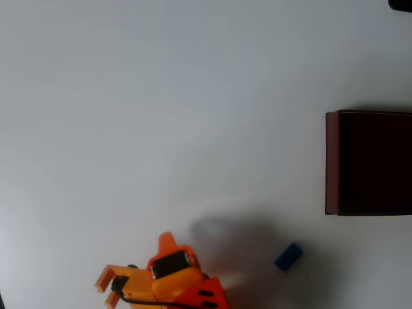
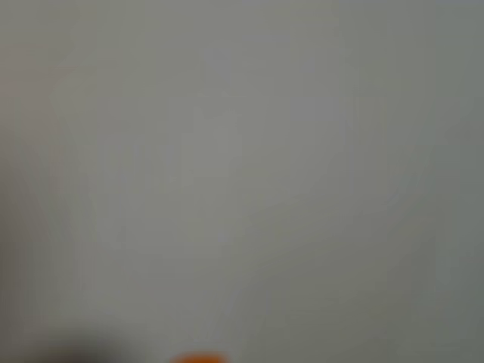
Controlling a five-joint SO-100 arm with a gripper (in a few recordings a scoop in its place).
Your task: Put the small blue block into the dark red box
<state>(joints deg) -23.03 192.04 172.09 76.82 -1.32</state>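
Two task things on the white desk (image 1: 161, 116): dark red box (image 1: 332, 161) at right edge, small blue block (image 1: 288, 256) below-left of it, apart. Orange end effector (image 1: 108, 286) bottom left, empty, fingers spread. We judge the block light, rigid; pinch its long sides.

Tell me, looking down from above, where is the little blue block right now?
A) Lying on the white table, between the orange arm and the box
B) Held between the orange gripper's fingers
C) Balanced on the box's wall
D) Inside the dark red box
A: in the overhead view the small blue block lies on the bare white table, apart from the dark red box and to the right of the orange gripper.
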